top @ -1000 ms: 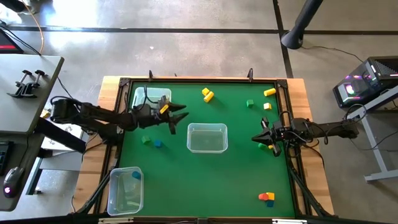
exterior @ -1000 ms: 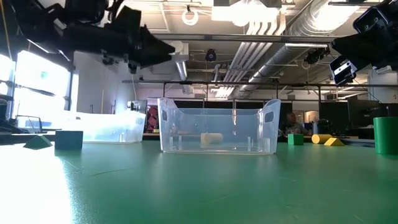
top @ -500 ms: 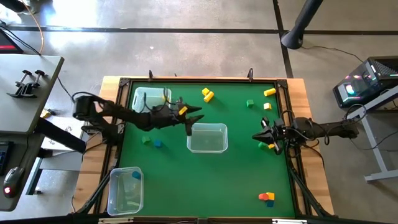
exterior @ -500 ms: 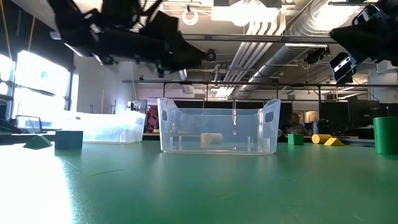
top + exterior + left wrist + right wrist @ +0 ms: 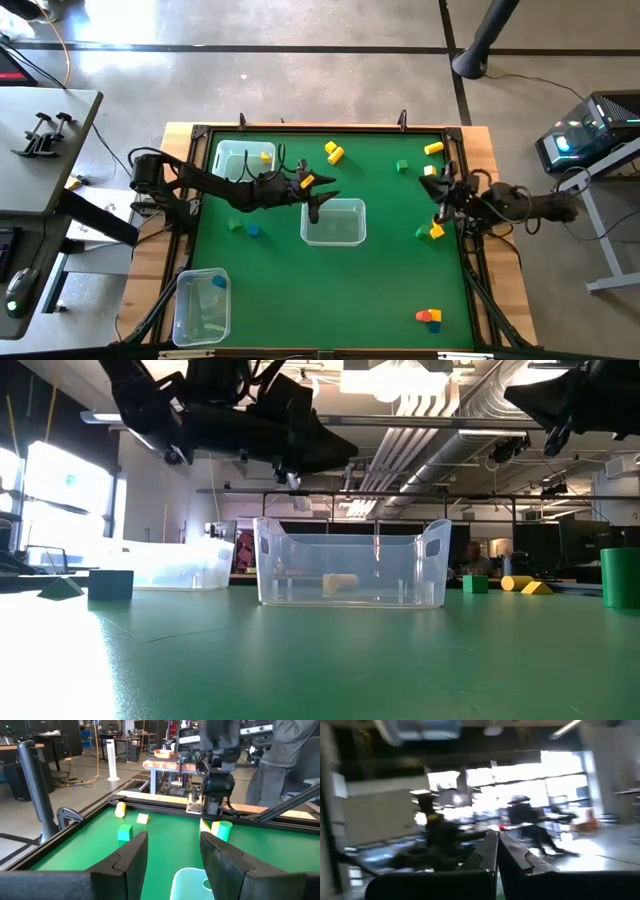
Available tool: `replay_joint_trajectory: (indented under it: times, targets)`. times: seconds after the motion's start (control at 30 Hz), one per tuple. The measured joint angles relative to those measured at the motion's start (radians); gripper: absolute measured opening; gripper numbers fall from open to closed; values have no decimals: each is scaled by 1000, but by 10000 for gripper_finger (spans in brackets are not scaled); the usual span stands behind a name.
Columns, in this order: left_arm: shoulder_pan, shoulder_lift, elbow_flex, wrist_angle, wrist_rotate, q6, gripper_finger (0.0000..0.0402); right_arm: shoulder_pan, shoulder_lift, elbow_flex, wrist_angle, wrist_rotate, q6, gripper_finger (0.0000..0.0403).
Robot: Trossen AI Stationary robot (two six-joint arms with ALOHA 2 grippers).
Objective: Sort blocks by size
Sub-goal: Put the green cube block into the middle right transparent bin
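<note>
Hovering spread over the clear bin (image 5: 333,222), left claw (image 5: 318,200); right claw (image 5: 440,196) pressed together.

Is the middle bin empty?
Yes. The middle bin has one pale block lying on the table behind it, seen through the clear wall in the low view. Nothing shows inside it.

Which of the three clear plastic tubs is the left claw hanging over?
The middle bin, at the table's centre. The left gripper hangs over its far-left rim; the other two bins sit along the left edge.
</note>
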Motion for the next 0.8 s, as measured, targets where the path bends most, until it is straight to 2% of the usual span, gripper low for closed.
replay_joint_trajectory:
  times: [0.13, 0.3, 0.43, 0.6, 0.8]
  targets:
    - [0, 0, 0, 0, 0, 3, 168, 0, 74, 121, -179, 96, -39, 0]
    - [0, 0, 0, 0, 0, 41, 168, -10, 246, 279, -424, 234, -28, 0]
    - [0, 0, 0, 0, 0, 44, 168, -88, 414, 375, -585, 243, 47, 0]
    - [0, 0, 0, 0, 0, 44, 168, -275, 611, 486, -806, 166, 157, 0]
    - [-16, 0, 0, -23, 8, 98, 168, -527, 789, 556, -854, -127, 124, 21]
